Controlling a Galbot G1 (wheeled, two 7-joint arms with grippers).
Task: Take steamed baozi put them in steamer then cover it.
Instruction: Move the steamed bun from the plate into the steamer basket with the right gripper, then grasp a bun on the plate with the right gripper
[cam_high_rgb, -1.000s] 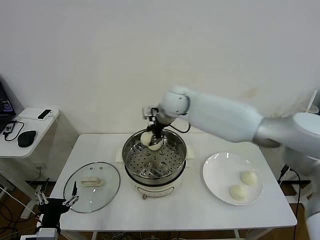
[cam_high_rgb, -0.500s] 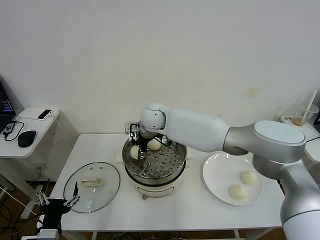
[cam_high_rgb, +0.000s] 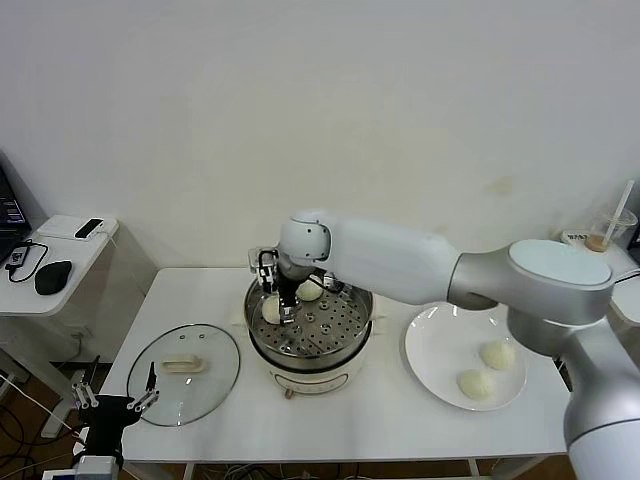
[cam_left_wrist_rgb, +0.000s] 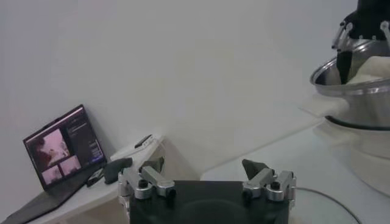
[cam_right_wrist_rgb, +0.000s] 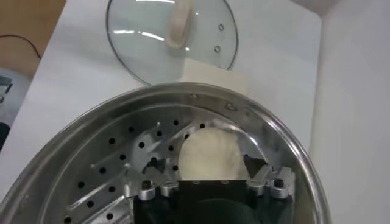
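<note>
My right fingers stand apart over a baozi resting on the perforated tray, against the steamer wall on the lid's side. A second baozi sits at the steamer's rear. Two buns wait on the plate right of the steamer. The cover lies flat left of the steamer on the desk, handle's long axis across. Left fingers idle, apart, near the cover

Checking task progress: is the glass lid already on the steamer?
No, the cover lies flat on the table beside the open steamer.
</note>
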